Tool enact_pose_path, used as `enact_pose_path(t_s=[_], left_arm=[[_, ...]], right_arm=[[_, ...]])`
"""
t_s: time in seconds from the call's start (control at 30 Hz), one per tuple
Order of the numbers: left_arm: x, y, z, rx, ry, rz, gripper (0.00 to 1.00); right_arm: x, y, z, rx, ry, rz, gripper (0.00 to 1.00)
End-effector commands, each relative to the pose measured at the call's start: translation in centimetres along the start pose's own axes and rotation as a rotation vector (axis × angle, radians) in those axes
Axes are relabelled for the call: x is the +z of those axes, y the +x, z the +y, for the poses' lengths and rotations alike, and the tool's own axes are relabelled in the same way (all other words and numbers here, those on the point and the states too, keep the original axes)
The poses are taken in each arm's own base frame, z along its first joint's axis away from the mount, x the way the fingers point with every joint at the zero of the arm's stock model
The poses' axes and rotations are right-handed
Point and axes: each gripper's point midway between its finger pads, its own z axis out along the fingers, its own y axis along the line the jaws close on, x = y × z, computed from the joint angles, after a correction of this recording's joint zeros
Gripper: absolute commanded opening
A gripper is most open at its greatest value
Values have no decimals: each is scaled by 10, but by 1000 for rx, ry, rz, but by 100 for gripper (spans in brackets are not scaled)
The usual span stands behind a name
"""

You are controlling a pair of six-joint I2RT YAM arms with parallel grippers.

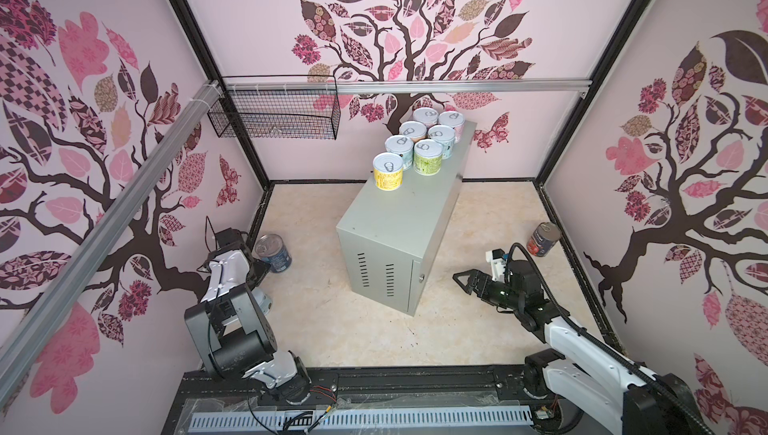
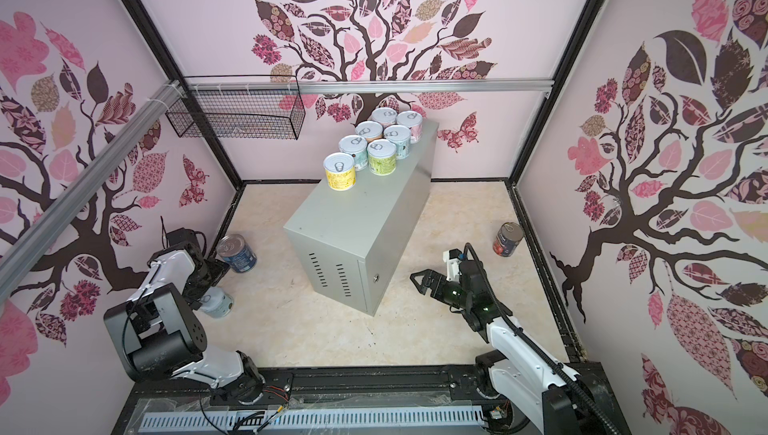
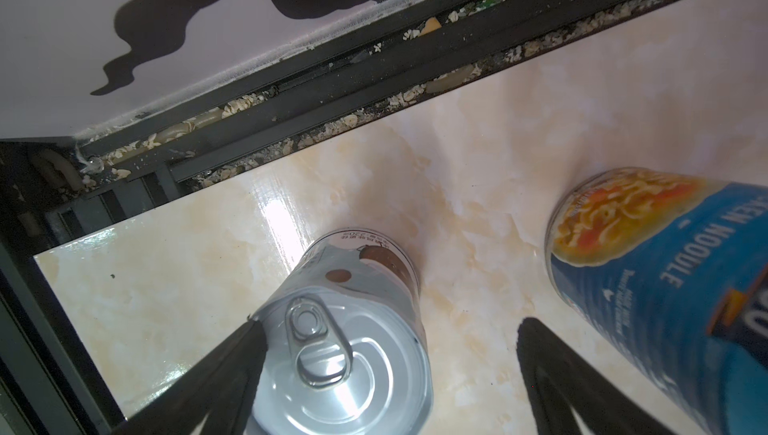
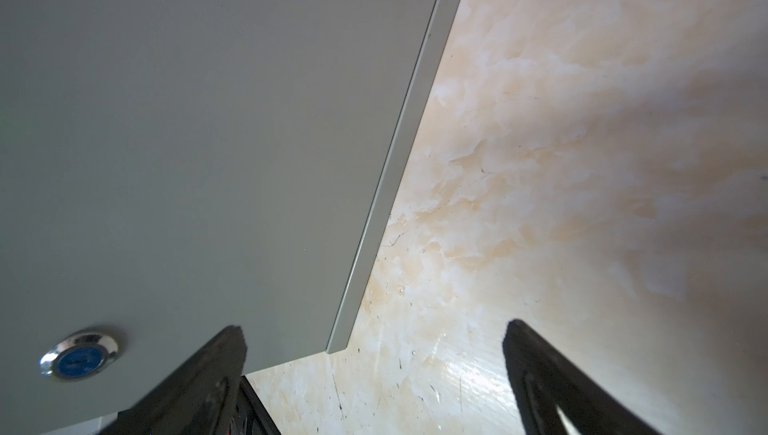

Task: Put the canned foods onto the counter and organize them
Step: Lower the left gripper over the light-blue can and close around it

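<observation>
I see marbled floor [image 1: 328,329] carrying grey desk [image 1: 399,225] at centre, seven short cans [image 1: 428,157] clustered on its far end. Also on floor: blue can [image 1: 275,253] left, pale short can [image 2: 218,303] beside it, tomato can [image 1: 544,238] right.

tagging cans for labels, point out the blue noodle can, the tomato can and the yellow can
blue noodle can [image 1: 279,261]: in a top view, on its blue label
tomato can [image 1: 539,244]: in a top view, on its red side
yellow can [image 1: 388,181]: in a top view, on its yellow label
</observation>
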Motion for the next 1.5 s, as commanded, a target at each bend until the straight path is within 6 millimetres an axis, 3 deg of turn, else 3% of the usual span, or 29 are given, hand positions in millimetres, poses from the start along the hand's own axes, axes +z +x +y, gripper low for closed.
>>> enact_pose_path(t_s=[0.0, 0.23, 0.4, 0.67, 1.47], left_arm=[[9, 11, 10, -2, -41, 44, 98], [-22, -4, 10, -15, -16, -24, 98], [-31, -5, 18, -15, -35, -56, 98], [-15, 8, 20, -2, -39, -10, 98], [29, 19, 15, 17, -67, 97, 96]], right_arm=[[1, 3, 1, -13, -11, 9, 100], [2, 3, 3, -14, -20, 10, 100], [1, 6, 4, -16, -23, 15, 100], [1, 8, 4, -21, -20, 20, 100], [6, 10, -4, -12, 4, 28, 100]])
